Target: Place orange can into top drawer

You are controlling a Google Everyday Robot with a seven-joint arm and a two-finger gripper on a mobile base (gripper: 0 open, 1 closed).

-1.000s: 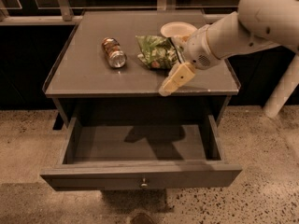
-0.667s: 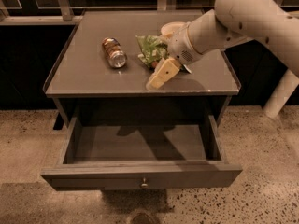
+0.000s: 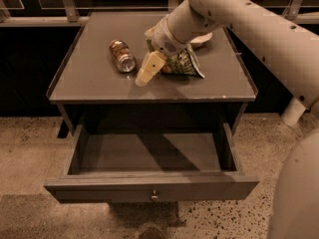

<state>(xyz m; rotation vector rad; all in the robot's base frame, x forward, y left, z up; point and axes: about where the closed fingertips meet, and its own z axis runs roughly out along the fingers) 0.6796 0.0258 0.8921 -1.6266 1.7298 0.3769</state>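
The orange can [image 3: 122, 56] lies on its side on the left part of the dark cabinet top [image 3: 89, 81], a silver end facing the front. My gripper [image 3: 144, 72] hangs just right of the can, above the top, not touching it; it holds nothing. The top drawer [image 3: 152, 186] is pulled out below, its inside bare, with a small round knob [image 3: 154, 195] on its front panel.
A green crinkled chip bag [image 3: 182, 63] lies right of the gripper, partly under my arm [image 3: 239, 14]. A pale bowl [image 3: 202, 38] sits behind it. A rail runs along the back. Speckled floor lies around the cabinet.
My arm has swung left across the cabinet top, carrying the gripper from the right side of the chip bag to just beside the can. The can and drawer have not moved.
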